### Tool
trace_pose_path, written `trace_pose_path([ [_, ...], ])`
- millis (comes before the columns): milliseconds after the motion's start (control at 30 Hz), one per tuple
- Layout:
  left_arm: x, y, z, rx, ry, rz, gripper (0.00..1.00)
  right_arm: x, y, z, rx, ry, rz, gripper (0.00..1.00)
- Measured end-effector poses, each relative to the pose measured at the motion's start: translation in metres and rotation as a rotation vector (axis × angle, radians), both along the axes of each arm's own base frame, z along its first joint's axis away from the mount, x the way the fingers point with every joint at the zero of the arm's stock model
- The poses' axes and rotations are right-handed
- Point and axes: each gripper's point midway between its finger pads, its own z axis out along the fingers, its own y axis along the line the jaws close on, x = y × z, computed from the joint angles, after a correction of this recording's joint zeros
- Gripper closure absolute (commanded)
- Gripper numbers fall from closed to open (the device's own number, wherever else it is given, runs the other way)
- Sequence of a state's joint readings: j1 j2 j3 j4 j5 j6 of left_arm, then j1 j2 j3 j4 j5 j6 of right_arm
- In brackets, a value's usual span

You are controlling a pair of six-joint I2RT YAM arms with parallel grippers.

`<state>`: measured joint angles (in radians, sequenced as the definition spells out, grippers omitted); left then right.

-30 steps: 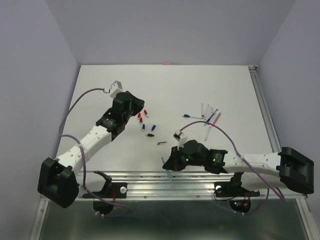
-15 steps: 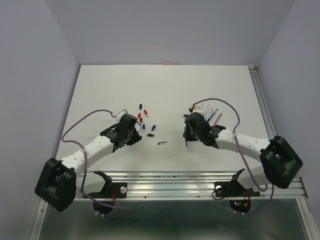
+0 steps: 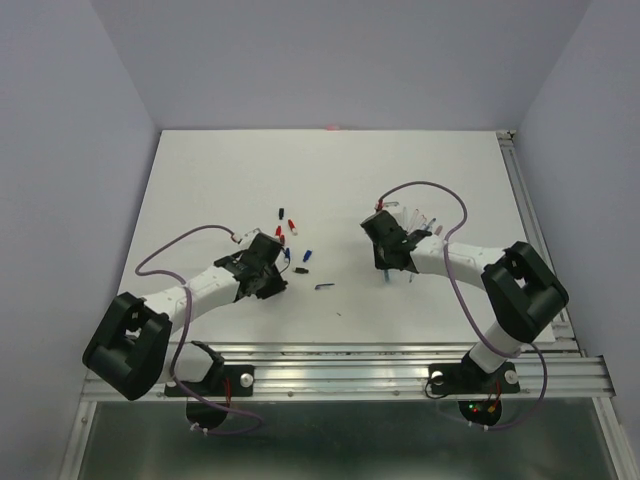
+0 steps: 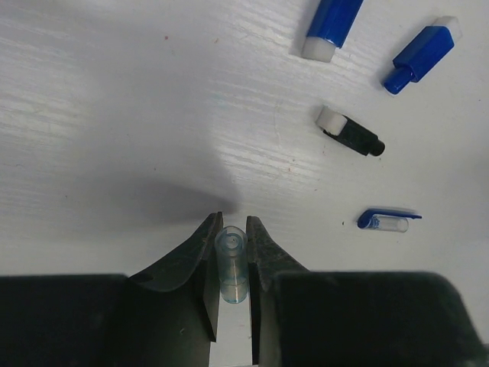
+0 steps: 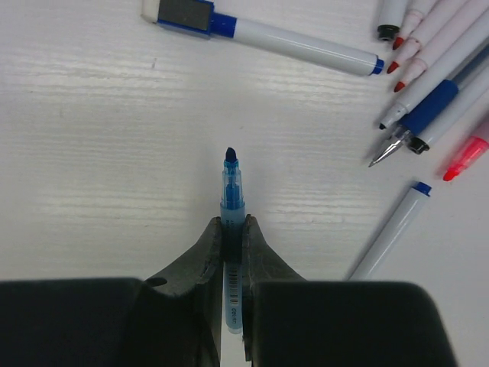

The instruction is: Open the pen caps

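Note:
My left gripper (image 4: 230, 229) is shut on a translucent blue pen cap (image 4: 231, 264), open end forward, just above the table; in the top view it (image 3: 270, 278) sits left of centre. Loose caps lie ahead of it: two blue (image 4: 330, 27) (image 4: 422, 53), one black (image 4: 351, 135), one clipped blue (image 4: 386, 222). My right gripper (image 5: 232, 228) is shut on an uncapped blue pen (image 5: 232, 202), tip forward, near the pen pile (image 5: 428, 92); in the top view it (image 3: 392, 252) is right of centre.
A white marker with a blue cap (image 5: 260, 30) lies ahead of the right gripper. Red, blue and black caps (image 3: 290, 240) are scattered between the arms, with a dark piece (image 3: 324, 286) nearer the front. A metal rail (image 3: 400, 365) runs along the near edge.
The right arm has swung from the near edge toward the middle. The right gripper carried the blue pen to the pen pile. The left gripper moved down to beside the loose caps.

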<state>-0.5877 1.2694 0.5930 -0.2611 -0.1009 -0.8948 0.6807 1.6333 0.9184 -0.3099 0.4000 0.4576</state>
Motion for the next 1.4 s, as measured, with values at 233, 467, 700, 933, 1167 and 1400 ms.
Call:
trace_pose_path([
  [233, -0.003, -0.006, -0.007, 0.002, 0.018, -0.027, 0.65, 0.003, -0.017, 0.003, -0.076, -0.02, -0.061, 0.75],
  [467, 0.001, -0.017, -0.005, -0.011, 0.014, -0.056, 0.51, 0.002, -0.021, 0.003, -0.095, -0.021, -0.069, 0.56],
  [700, 0.0, -0.023, 0.001, -0.027, 0.004, -0.092, 0.01, 0.008, -0.011, 0.031, -0.042, -0.083, 0.003, 0.1],
  [933, 0.006, -0.028, 0.029, -0.063, -0.064, -0.115, 0.01, 0.017, 0.013, 0.05, 0.015, -0.124, 0.205, 0.0],
  [1167, 0.009, -0.026, 0.053, -0.083, -0.132, -0.118, 0.01, 0.048, 0.031, 0.064, 0.014, -0.124, 0.404, 0.0],
  [1400, 0.01, -0.021, 0.062, -0.07, -0.167, -0.116, 0.01, 0.079, 0.026, 0.054, -0.042, -0.082, 0.574, 0.05],
])
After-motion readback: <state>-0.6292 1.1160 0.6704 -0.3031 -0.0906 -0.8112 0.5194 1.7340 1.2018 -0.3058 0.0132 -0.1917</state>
